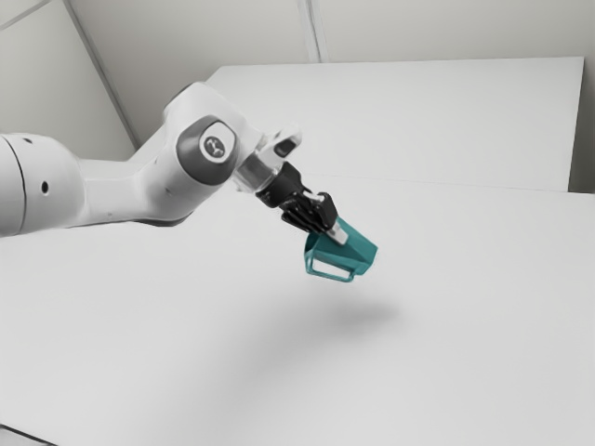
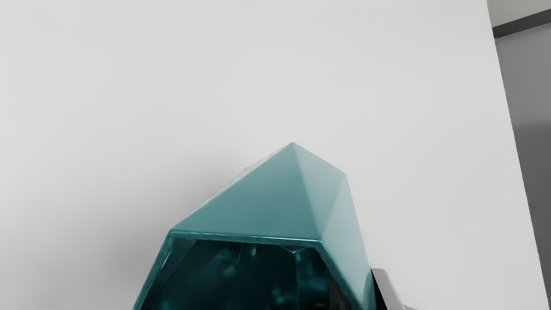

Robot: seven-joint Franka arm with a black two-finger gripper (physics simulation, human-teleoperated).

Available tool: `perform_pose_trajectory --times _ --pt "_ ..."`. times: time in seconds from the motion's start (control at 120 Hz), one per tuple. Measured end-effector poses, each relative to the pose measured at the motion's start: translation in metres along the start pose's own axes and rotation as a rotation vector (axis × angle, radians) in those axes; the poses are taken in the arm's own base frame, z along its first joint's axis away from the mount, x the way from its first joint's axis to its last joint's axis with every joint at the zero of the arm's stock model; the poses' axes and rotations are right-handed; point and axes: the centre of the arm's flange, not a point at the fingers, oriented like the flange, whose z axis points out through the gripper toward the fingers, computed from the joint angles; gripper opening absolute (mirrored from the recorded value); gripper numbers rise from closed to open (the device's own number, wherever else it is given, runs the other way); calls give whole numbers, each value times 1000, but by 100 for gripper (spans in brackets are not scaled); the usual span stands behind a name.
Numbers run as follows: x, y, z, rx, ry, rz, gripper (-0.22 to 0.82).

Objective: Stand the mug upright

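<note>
"What does the exterior view give you?"

"One white arm point(image 1: 121, 190), smooth and rounded, with one black gripper point(image 1: 338, 230) at its end, and one teal mug point(image 1: 358, 253). The mug is in the air above the white worktop point(image 1: 483, 353), tilted well over, its base slanting down toward the exterior view's right."

"And the jaws?"

"Clamped on the mug, at its wall near the rim. There's one handle point(image 1: 332, 273), an angular loop on the mug's lower side. A soft shadow point(image 1: 353, 316) lies on the worktop beneath, apart from the mug. Behind stands one plain, pale panel point(image 1: 400, 121)."

"Now the wrist view. What does it add?"

"The mug's mouth, open toward the gripper. The rim point(image 2: 245, 236) runs in straight edges with sharp corners, and the inside point(image 2: 258, 275) is dark, glossy teal. Outside, flat facets meet in crisp ridges, paler on one face; I can't tell the material. One jaw is against the outer wall."

"Anything past the mug?"

"Matte white worktop, one straight edge of it, and a grey surface point(image 2: 523, 86) beyond."
</note>
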Motion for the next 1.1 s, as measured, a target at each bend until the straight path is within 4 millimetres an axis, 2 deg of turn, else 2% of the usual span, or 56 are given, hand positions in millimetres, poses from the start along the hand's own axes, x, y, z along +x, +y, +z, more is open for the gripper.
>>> perform_pose_trajectory --times 0.1,0.25,0.433,0.5,0.567,0.667,0.867,1.1 --pt "14 -6 -32 125 -30 69 -17" --pt "19 -36 -64 292 -73 83 -17" --pt "24 -89 -97 455 -97 30 -18" --pt "26 -116 -101 499 -110 -4 -18" --pt "25 -134 -107 536 -118 -30 -18" --pt "25 -144 -100 564 -135 -41 -18" --pt "25 -158 -69 586 -186 -68 -17" --pt "13 -177 -40 589 -240 -113 -17"
